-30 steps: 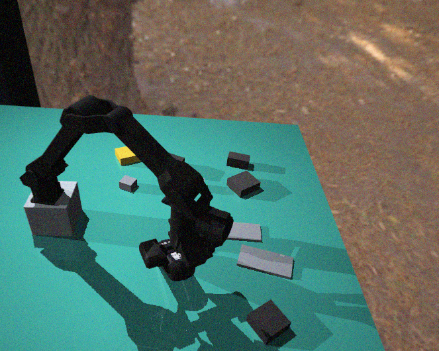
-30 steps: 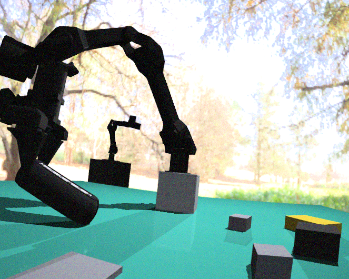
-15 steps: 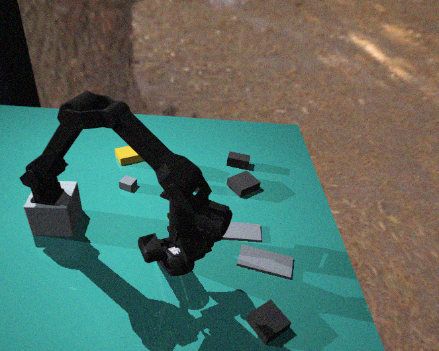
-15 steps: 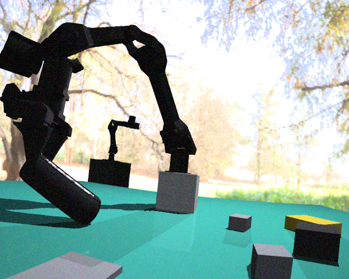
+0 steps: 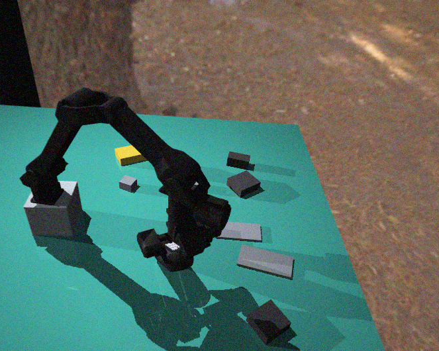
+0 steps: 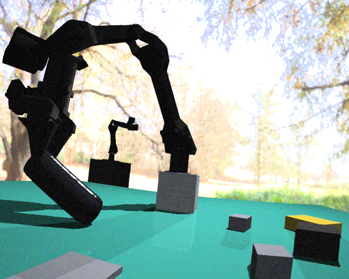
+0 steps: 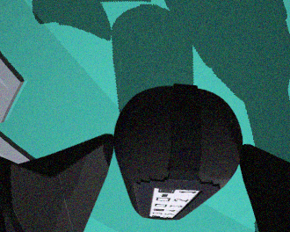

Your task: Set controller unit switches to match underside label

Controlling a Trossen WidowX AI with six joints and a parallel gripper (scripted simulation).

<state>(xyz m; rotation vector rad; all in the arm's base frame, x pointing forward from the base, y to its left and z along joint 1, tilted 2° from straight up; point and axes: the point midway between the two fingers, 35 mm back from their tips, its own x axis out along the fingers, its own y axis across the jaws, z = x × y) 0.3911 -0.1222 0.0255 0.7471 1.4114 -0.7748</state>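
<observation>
The dark controller unit point(image 5: 177, 260) point(image 6: 63, 189) point(image 7: 179, 127) is held steeply tilted, its lower end close to the bench; I cannot tell if it touches. My gripper point(image 6: 43, 154) point(image 7: 179, 148) is shut on it, one finger on each side near its raised end. The white label point(image 5: 172, 246) point(image 7: 170, 204) on its underside faces the wrist camera at a slant, with rows of digits and squares. The square nearest the top of the label in the wrist view looks dark; the others are too small and grainy to read surely. The rocker switches are hidden.
Two flat grey plates point(image 5: 265, 261) point(image 5: 243, 231) lie beyond the unit. Dark blocks point(image 5: 268, 320) point(image 5: 243, 183) point(image 5: 238, 159) stand near the right edge. A yellow block point(image 5: 128, 154) point(image 6: 312, 220) and a small grey block point(image 5: 128, 183) point(image 6: 239, 222) lie farther back.
</observation>
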